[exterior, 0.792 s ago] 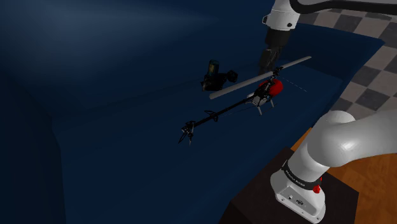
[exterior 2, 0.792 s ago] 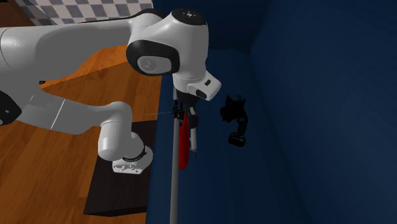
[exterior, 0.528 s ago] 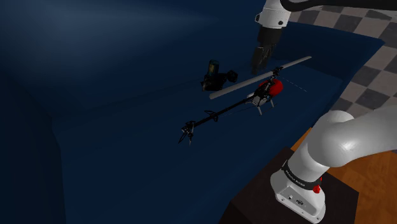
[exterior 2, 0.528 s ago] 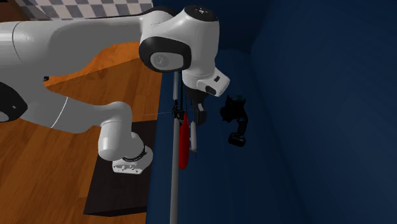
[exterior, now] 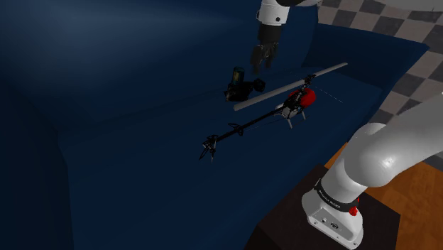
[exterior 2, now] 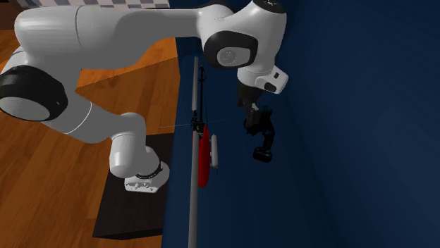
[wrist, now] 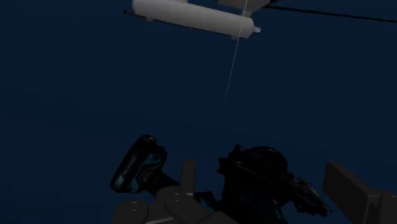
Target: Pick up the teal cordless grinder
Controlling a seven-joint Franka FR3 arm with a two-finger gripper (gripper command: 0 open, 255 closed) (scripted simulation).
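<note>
Toy helicopter (exterior: 298, 99), red-bodied with a grey rotor blade (exterior: 291, 87) and thin black tail boom (exterior: 241, 129), rests on a dark blue surface (exterior: 142, 185); wood floor (exterior: 426, 220) and checkered floor (exterior: 419, 64) lie beyond.

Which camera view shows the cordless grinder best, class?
The wrist view: the grinder lies close, its teal handle and dark head distinct. The shoulder view shows a small dark shape beside the toy helicopter; the second exterior view shows a black silhouette.
</note>
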